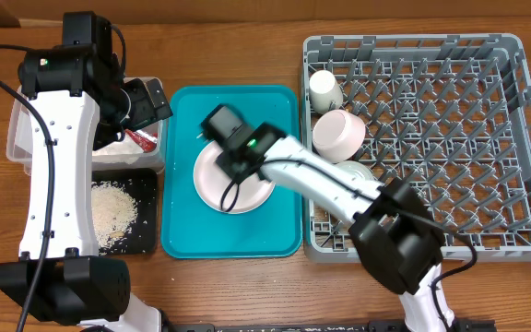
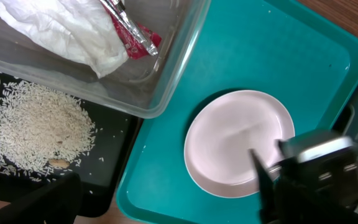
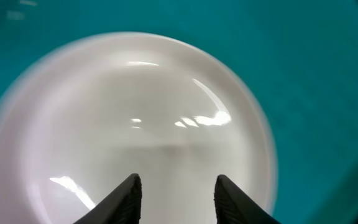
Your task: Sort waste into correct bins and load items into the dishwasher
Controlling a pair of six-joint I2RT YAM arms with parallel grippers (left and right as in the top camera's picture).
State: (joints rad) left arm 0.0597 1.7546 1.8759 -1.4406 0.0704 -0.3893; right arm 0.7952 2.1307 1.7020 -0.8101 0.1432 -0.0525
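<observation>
Fingers (image 3: 124, 202) of my right arm stand apart over the round pale pink plate (image 3: 129, 118), holding nothing. It waits on the teal plastic tray (image 1: 182, 231), not yet loaded. My left fingers (image 1: 147, 101) are wide open.

I judge most is done: small white cup (image 1: 324, 88), pink bowl (image 1: 339, 134) and pale-green bowl (image 1: 358, 171) sit in the grey plastic dish rack (image 1: 514, 138), upper right, and loose rice grains (image 1: 113, 207) lie on the shallow black tray (image 1: 147, 235).

The left wrist and overhead views show the crumpled white napkin (image 2: 55, 28) and red wrapper (image 2: 143, 38) inside the clear plastic tub (image 2: 166, 93). What look like silver chopsticks lie there too.

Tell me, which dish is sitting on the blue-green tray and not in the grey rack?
The round pink plate, lying flat on the teal tray. The white cup, pink bowl and pale-green bowl all sit inside the grey rack.
</observation>
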